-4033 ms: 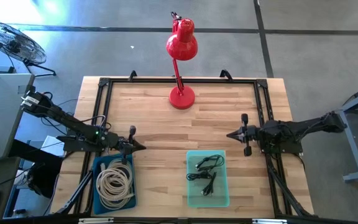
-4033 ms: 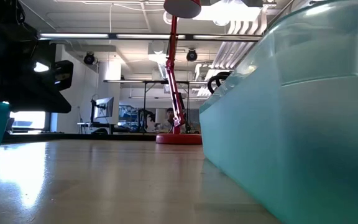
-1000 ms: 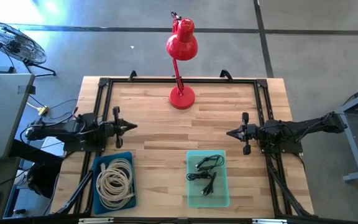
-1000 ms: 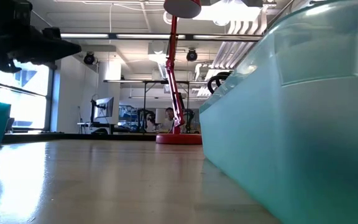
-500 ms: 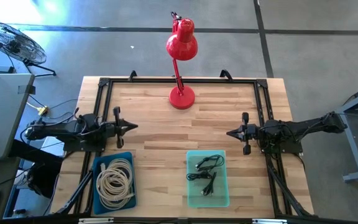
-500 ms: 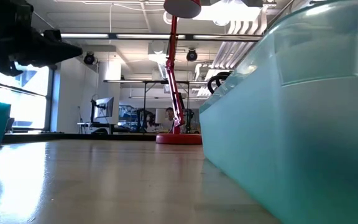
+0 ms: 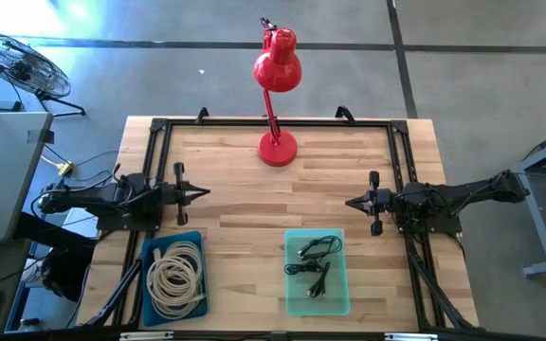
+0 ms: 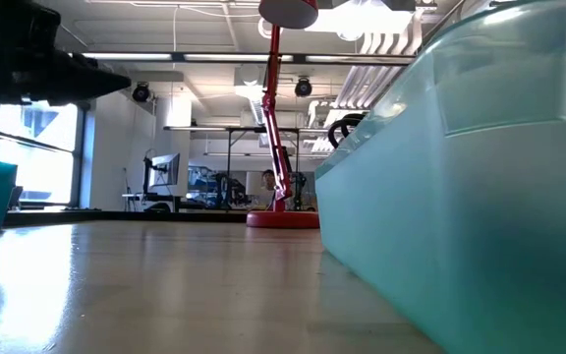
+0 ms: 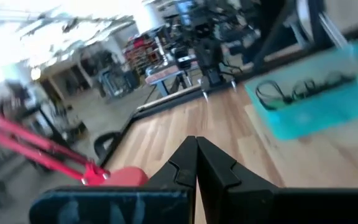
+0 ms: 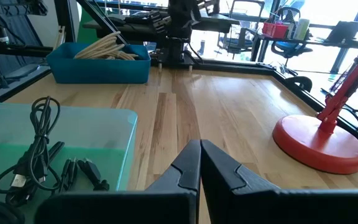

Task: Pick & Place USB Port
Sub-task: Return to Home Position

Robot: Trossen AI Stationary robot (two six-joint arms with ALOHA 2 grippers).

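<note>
Left gripper (image 7: 197, 193) has drawn back from the blue bin (image 7: 147, 284) to the table's left edge, fingers together. Right gripper (image 7: 352, 203) sits at the right edge, also closed, with bare tabletop (image 7: 273, 194) between them. Black USB cables (image 7: 318, 247) lie in the green bin (image 7: 335, 298).

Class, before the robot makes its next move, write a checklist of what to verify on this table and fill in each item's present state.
1. Black cables lie inside the green bin: ok.
2. Coiled tan cable lies inside the blue bin: ok.
3. Left tool is shut, empty and clear of the blue bin: ok.
4. Right tool is shut, empty and clear of the green bin: ok.
5. Red lamp stands upright, apart from both tools: ok.
6. Both tools are exactly at their home position: cannot tell.
</note>
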